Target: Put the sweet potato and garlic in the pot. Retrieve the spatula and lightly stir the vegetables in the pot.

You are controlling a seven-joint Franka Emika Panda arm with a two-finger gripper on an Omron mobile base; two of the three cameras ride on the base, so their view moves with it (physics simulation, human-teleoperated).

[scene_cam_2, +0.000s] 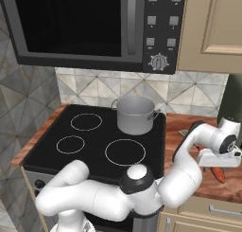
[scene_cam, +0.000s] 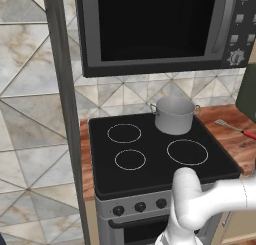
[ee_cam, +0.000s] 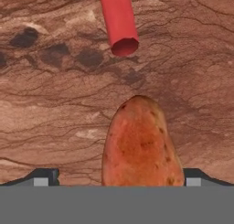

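The sweet potato (ee_cam: pixel 139 143), a reddish-orange lump, lies on the wooden counter between my two finger tips in the hand view. My gripper (ee_cam: pixel 121 178) stands open astride it, one tip on each side, not touching it. In the right base view the gripper (scene_cam_2: pixel 216 167) hangs low over the sweet potato (scene_cam_2: pixel 219 175), right of the stove. The spatula's red handle (ee_cam: pixel 119 22) ends just beyond the sweet potato; the whole spatula (scene_cam: pixel 235 128) lies on the counter. The grey pot (scene_cam: pixel 174 115) (scene_cam_2: pixel 135 113) stands on the stove's back right burner. The garlic is out of view.
A black stovetop (scene_cam_2: pixel 94 141) with several ringed burners sits left of the wooden counter (scene_cam_2: pixel 208 191). A microwave (scene_cam: pixel 155 29) hangs above the stove. A dark green thing (scene_cam_2: pixel 232 101) stands at the counter's back right, close to my wrist.
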